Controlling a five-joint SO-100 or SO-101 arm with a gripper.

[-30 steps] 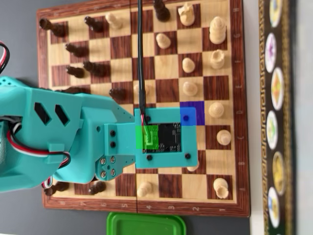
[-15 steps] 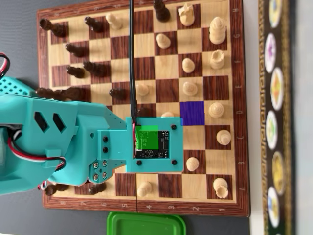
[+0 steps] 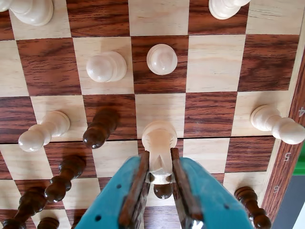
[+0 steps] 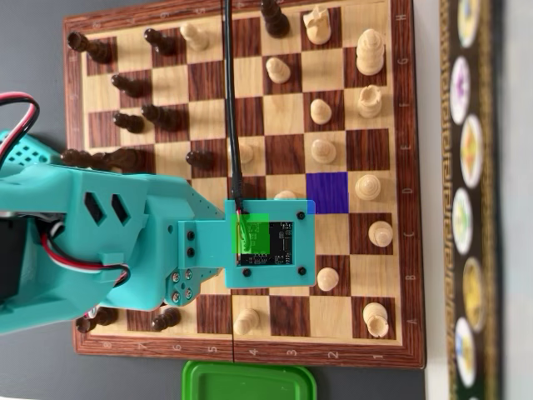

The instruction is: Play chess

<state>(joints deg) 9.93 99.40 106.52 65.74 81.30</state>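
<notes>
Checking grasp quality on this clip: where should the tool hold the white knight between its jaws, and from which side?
The tool best pinches the white knight by the sides of its carved head, coming from above. The head is flat on both sides, so it should resist slipping, and a dark piece stands close beside it, leaving little room for a sideways approach.

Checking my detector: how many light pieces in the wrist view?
7 light pieces: two at the top edge, two side by side below, one left, one right, one in the tool. Others may be hidden.
</notes>
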